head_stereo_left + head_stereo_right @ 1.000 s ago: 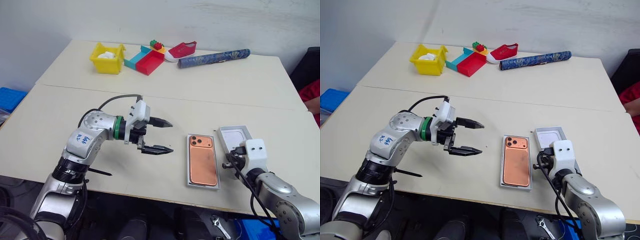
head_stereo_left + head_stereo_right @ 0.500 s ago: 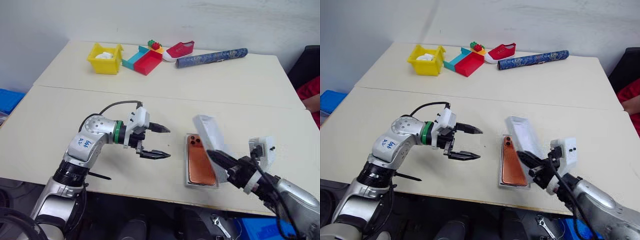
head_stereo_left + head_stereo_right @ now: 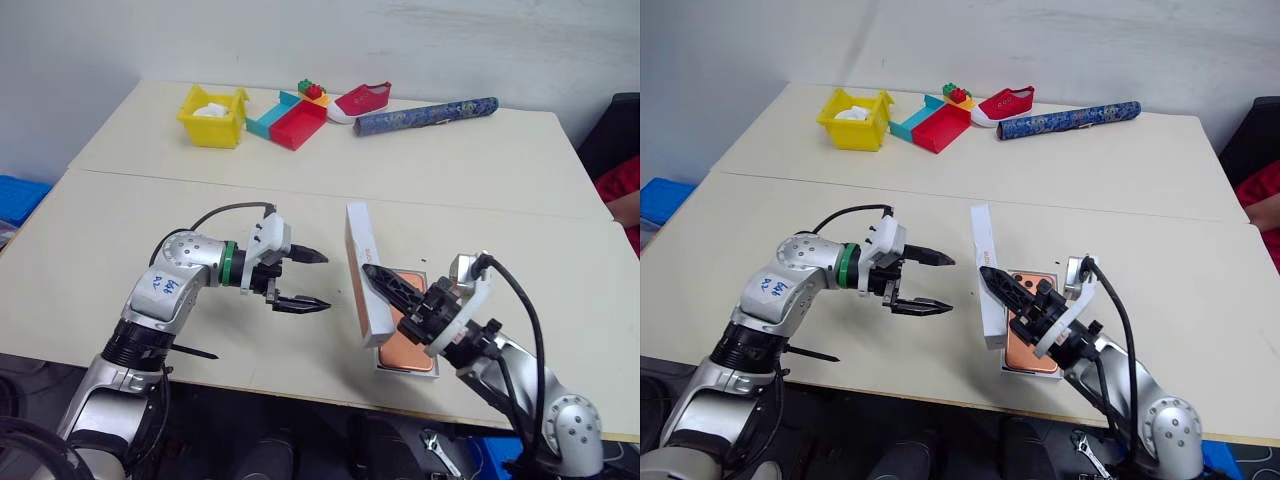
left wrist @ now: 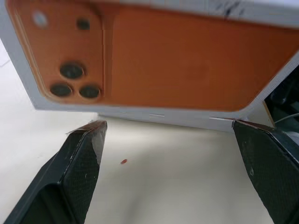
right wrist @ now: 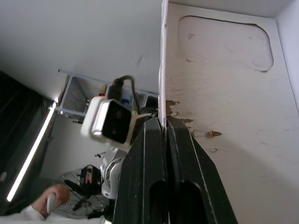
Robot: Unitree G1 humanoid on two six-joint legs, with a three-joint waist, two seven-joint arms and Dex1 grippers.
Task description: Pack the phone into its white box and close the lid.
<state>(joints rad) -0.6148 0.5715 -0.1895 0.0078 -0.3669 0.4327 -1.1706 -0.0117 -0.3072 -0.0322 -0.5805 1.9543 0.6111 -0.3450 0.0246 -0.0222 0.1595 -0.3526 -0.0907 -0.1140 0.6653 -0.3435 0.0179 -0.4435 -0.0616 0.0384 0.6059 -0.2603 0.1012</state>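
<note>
Right wrist view shows the right jaws clenched on one thin wall of the lid, whose white inside faces the camera. A second ago that lid lay flat on the worktop, just right of the phone; now, seen from the head camera, it is lifted and tipped up on edge, standing over the left long side of the phone. The right arm has swung in from the phone's right and rolled its wrist to get it there.

Landmark for everything else is that phone. It lies back up in the white box, with the box's grey-white rim showing round it, at the near right of the worktop. So the packing step looks done, and what remains is to turn the lid open side down, square it over the box and press it home. Held by one wall only, it may slip or land askew.

To the phone's left, well apart, the left jaws hang released and hold nothing, pointing toward the box.

Farther off, beyond the phone at the worktop's back edge, sit a yellow bin, a red tray, a red shoe and a blue roll.
</note>
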